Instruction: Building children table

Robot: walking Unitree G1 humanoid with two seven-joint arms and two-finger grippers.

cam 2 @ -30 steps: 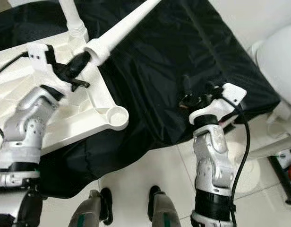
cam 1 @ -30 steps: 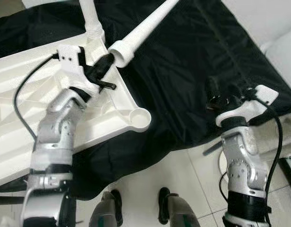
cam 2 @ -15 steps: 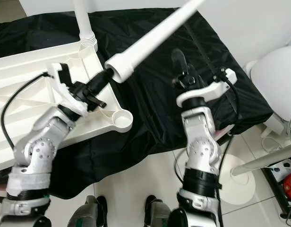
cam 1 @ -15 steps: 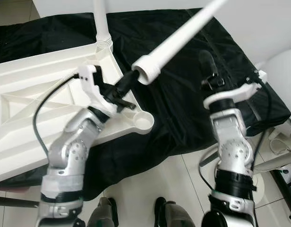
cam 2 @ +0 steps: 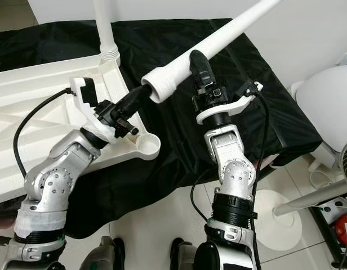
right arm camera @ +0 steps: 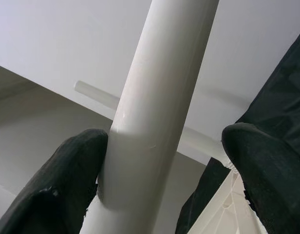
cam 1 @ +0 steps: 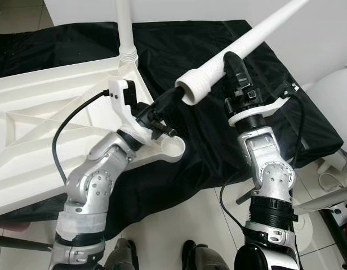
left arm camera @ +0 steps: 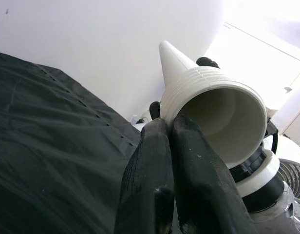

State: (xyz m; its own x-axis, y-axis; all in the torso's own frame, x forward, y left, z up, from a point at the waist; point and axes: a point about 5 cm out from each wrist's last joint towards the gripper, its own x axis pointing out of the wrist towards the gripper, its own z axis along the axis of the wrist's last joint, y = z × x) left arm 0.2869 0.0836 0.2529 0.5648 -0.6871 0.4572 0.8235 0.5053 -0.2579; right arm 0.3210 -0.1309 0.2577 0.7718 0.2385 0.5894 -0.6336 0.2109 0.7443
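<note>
Left pincer [cam 1: 174, 97], fingers closed, grips the leg [cam 1: 235, 48] rim; open right pincer [cam 1: 232, 64] straddles it over the black cloth beside the tabletop [cam 1: 44, 124].

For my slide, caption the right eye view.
Left gripper pinches the rim of a white table leg while the open right gripper straddles its shaft, over the black cloth beside the upturned tabletop.

A room in a home is suggested. A floor of pale glossy tiles [cam 2: 162, 214] is seen below, and plain white walls [cam 1: 331, 34] behind. A black cloth [cam 2: 263, 95] is spread over a low surface, on which an upturned white plastic tabletop [cam 1: 44, 124] lies. A white standing fan [cam 2: 331, 112] with its round base [cam 2: 277, 222] is seen at the robot's right.
</note>
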